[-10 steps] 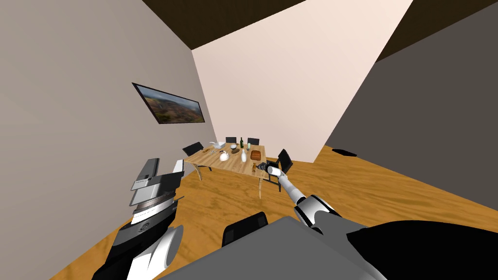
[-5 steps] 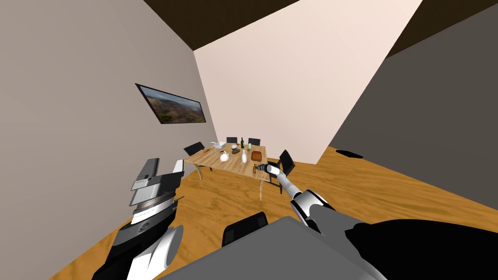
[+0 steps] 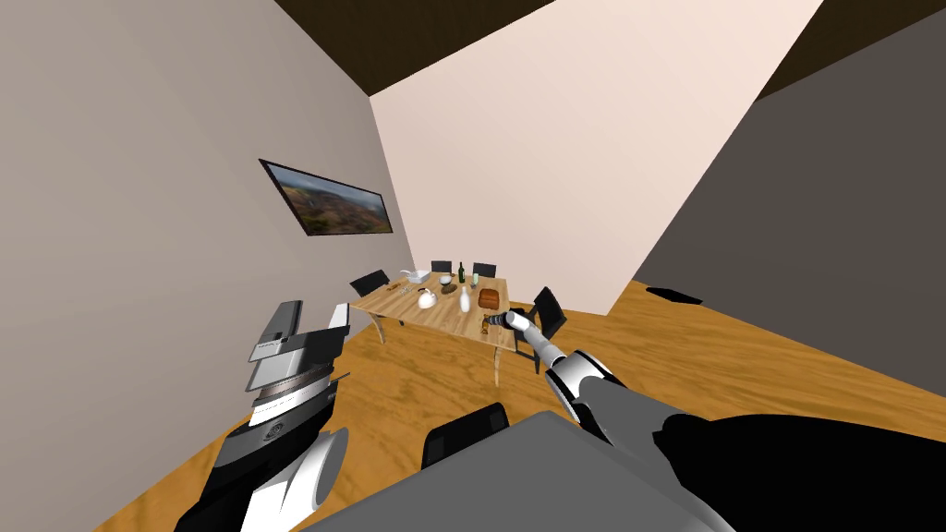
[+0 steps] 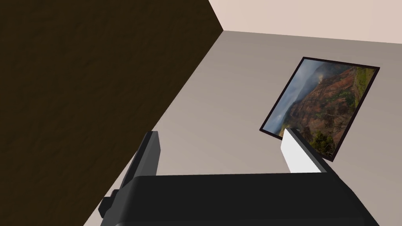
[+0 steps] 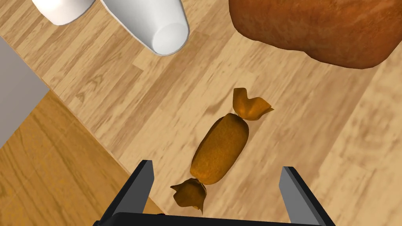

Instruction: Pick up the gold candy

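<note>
No text, label, number or sign was readable; the golden-brown twist-wrapped candy and the dark-framed landscape picture carried no legible marks.

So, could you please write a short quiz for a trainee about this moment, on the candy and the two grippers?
1. True or false: the right gripper is shut on the orange-gold candy with twisted wrapper ends.
2. The candy lies on: A) the light wooden table; B) a white plate; C) a blue cloth.
3. Fill in: the left gripper has its fingers ____.

Key
1. False: its fingers stand open, one on each side of the candy's near end.
2. A.
3. open.
</note>
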